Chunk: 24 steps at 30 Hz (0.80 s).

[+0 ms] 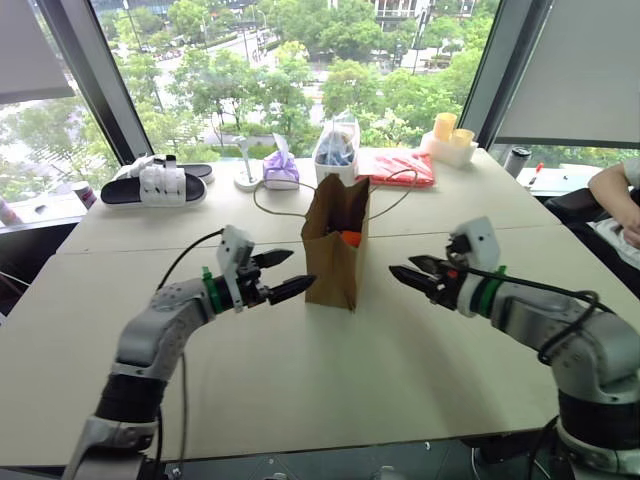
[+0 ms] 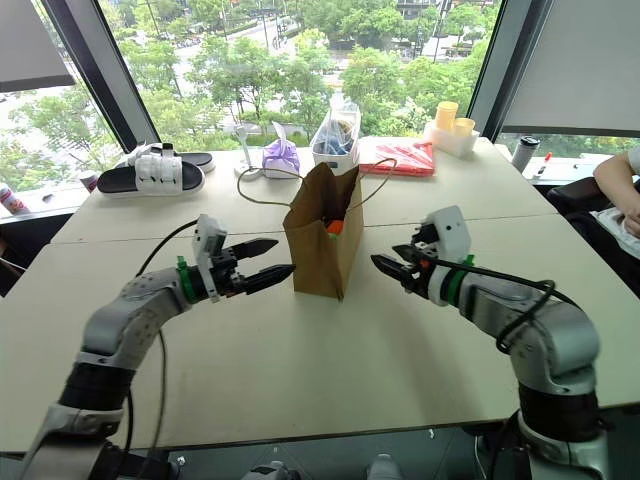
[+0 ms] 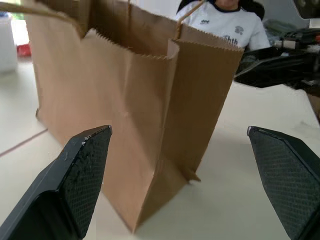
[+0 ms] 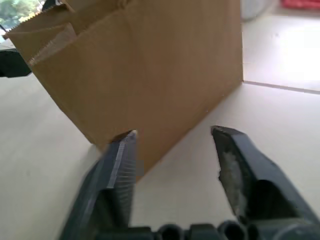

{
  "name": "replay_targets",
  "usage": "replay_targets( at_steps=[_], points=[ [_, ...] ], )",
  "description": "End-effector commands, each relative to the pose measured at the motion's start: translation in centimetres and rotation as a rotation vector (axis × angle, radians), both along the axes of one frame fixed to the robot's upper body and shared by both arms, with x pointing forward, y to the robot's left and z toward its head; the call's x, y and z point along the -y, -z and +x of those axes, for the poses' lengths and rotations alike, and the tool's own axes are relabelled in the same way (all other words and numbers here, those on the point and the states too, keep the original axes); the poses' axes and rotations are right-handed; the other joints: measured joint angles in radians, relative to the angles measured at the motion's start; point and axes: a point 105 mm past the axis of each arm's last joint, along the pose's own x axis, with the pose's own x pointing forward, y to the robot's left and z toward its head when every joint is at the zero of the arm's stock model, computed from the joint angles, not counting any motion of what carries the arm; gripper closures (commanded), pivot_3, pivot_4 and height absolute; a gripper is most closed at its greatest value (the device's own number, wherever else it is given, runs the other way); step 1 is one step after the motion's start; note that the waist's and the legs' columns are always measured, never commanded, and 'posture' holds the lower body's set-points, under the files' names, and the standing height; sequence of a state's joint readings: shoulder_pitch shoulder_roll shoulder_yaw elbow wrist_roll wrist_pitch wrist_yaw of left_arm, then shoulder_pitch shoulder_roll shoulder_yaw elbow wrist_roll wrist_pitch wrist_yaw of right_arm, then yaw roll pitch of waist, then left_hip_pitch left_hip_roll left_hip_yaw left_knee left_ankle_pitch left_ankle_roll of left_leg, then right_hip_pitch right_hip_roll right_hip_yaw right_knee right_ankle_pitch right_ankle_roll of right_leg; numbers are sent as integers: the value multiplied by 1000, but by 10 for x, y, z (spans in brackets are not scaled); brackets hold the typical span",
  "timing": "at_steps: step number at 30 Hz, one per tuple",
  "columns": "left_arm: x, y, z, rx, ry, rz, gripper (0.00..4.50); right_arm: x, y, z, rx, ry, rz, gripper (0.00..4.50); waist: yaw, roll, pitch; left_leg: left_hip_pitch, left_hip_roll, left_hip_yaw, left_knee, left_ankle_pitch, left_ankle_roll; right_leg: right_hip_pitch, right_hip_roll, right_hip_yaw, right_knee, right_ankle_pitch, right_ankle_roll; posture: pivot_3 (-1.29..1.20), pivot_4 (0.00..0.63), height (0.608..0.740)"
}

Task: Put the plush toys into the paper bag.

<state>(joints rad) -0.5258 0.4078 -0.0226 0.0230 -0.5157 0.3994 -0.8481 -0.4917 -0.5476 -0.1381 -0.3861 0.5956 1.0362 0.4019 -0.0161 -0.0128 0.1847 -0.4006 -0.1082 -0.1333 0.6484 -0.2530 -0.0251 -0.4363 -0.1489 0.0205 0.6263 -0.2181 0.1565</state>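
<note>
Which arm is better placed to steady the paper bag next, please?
Left, I'd judge: the left gripper has wide-open fingers nearly at the upright paper bag, while the right gripper stands farther off, its fingers narrower.

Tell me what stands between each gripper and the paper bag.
Nothing visible does. The left gripper and right gripper flank the upright paper bag across bare table, each apart from it, both empty.

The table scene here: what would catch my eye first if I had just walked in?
A plain brown paper bag stands upright mid-table, something orange showing in its open mouth. The black-fingered left gripper and right gripper flank it, both empty. Behind, by the window, lie black-and-white sandals.
</note>
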Motion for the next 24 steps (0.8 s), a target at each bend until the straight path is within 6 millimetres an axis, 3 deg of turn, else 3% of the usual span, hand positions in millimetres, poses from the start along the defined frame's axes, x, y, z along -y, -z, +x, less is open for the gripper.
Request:
replay_targets(
  at_steps=[1,2,9,13,17,24],
  points=[
    [9,-6,6,95,-9,19,0,-12,-8,14,94,-39,-32,4062,1,0,0,0,0,0,0,0,0,0,0,0,0,0,0,0,150,740],
    [12,-5,6,102,0,23,0,-14,-10,18,104,-49,-26,4437,2,0,0,0,0,0,0,0,0,0,0,0,0,0,0,0,150,740],
    [25,-7,8,125,25,15,0,-41,-10,35,122,-157,-44,4437,2,0,0,0,0,-3,0,0,0,0,0,0,-3,0,0,0,150,740],
    [43,-11,9,122,49,-16,0,-58,-10,36,121,-220,-38,4437,3,0,0,0,0,-3,0,0,-1,1,0,-1,-3,0,0,0,150,740],
    [57,-8,10,117,51,2,0,-63,-10,39,120,-226,-37,4437,3,0,0,0,-1,-4,0,1,-1,2,0,-1,-4,0,1,0,150,740],
    [60,4,13,116,-3,63,0,-64,-8,39,109,-226,-40,4437,2,0,0,0,-1,-4,0,1,-2,2,0,-1,-4,0,1,0,150,740]
  ],
)
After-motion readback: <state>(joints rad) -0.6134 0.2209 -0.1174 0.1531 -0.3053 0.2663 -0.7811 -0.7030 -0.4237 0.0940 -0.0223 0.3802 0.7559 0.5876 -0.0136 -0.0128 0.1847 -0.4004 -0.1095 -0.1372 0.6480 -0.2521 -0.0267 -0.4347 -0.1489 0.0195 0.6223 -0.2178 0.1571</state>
